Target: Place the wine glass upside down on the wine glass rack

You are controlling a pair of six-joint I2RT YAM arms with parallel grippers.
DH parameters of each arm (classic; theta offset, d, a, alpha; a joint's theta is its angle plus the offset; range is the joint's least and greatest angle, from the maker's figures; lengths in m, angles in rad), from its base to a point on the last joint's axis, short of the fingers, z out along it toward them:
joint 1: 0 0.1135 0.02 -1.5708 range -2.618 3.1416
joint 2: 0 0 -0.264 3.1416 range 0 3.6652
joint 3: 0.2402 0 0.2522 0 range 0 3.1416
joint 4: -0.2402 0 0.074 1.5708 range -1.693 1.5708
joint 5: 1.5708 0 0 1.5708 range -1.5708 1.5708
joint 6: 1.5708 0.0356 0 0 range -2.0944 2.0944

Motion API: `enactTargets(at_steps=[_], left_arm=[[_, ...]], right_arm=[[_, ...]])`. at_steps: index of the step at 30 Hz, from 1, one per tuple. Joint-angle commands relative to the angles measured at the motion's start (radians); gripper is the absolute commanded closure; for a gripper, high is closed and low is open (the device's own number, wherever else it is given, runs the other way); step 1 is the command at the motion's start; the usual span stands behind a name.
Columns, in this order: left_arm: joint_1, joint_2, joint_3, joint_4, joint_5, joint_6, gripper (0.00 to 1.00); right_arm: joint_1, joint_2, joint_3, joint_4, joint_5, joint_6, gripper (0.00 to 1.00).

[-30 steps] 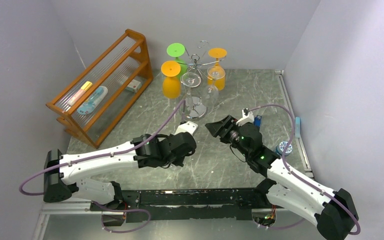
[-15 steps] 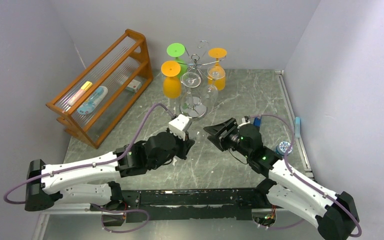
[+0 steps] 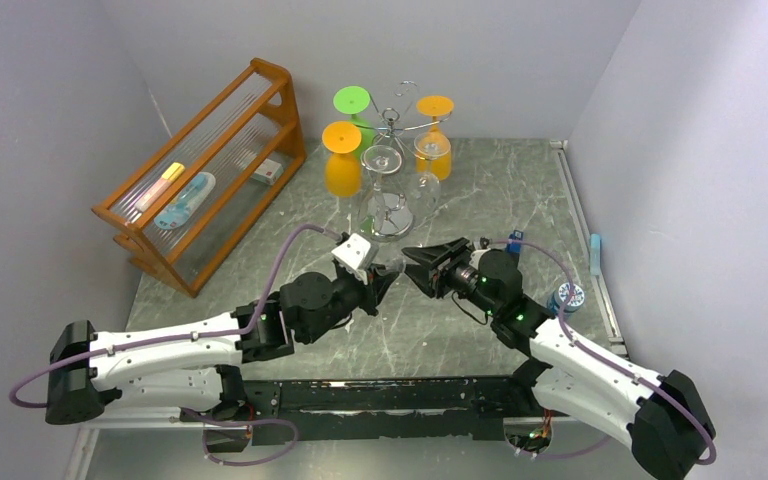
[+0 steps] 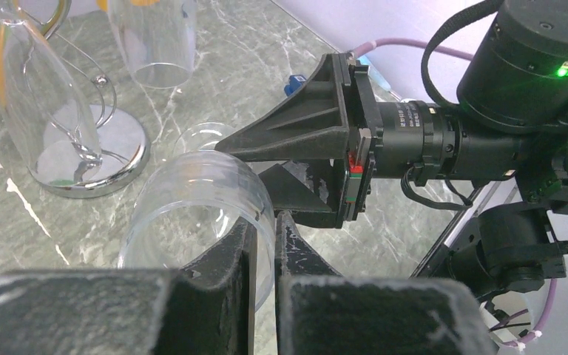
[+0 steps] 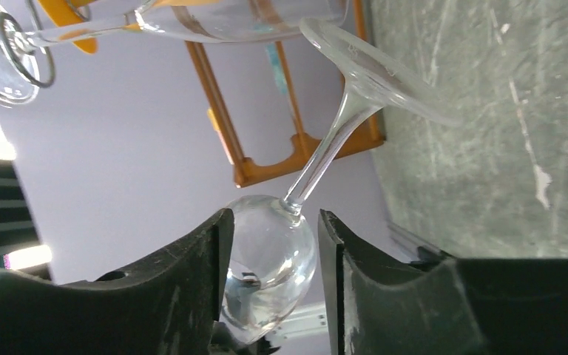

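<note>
A: Anything different from a second ago?

B: Plenty. Down low over the worktop (image 3: 500,200) with the left arm (image 3: 170,342) then; now raised and swung right, toward centre frame in the overhead view. Brought in from the right with the right arm (image 3: 580,362) as well, so wrist to wrist just below the wine glass rack (image 3: 392,218).

A: And the clear wine glass (image 4: 192,196)?

B: Between the two wrists at centre frame, tilted far off upright, with the foot end toward the rack. Pinched at the bowl's rim by the left jaws, closed with one finger inside the wall and one outside. Clear of the worktop at the foot.

A: Right jaws?

B: Apart, flanking the bowl on either side in the right wrist view, with the stem running to the upper right of that frame. Cannot tell whether touching glass yet.

A: Meaning for the task?

B: Reads as a handover half done: offered by the left, not yet taken by the right. Probably a regrip on the bowl, to turn the foot upward and slide the stem into a curled arm. Not hung yet. Already crowded up there with hanging glasses (image 3: 341,172), so worth picking a free arm.

A: Poses?

B: Left: stretched long from lower left, wrist angled up-right. Right: bent at the elbow, forearm running up-left from lower right, wrist about level.
</note>
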Motion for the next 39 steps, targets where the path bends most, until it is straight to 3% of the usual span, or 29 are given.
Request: enactTargets(at_steps=[1, 12, 18, 30, 32, 39], left_arm=[[-0.005, -0.024, -0.026, 0.185, 0.041, 0.020, 0.95], [-0.005, -0.069, -0.107, 0.280, 0.062, -0.010, 0.95], [-0.005, -0.075, -0.114, 0.296, 0.086, -0.010, 0.95], [-0.005, -0.080, -0.139, 0.308, 0.116, -0.031, 0.95], [-0.005, -0.083, -0.141, 0.295, 0.106, -0.035, 0.88], [-0.005, -0.123, -0.129, 0.149, -0.029, -0.086, 0.36]], right_arm=[[0.006, 0.017, -0.068, 0.208, -0.038, 0.144, 0.54], [0.006, 0.021, -0.099, 0.223, -0.021, 0.247, 0.50], [0.006, 0.041, -0.150, 0.355, -0.001, 0.311, 0.62], [0.006, 0.046, -0.101, 0.343, 0.028, 0.201, 0.92], [0.006, 0.038, -0.093, 0.338, 0.052, 0.151, 1.00], [-0.020, 0.016, -0.083, 0.333, 0.179, -0.169, 1.00]])
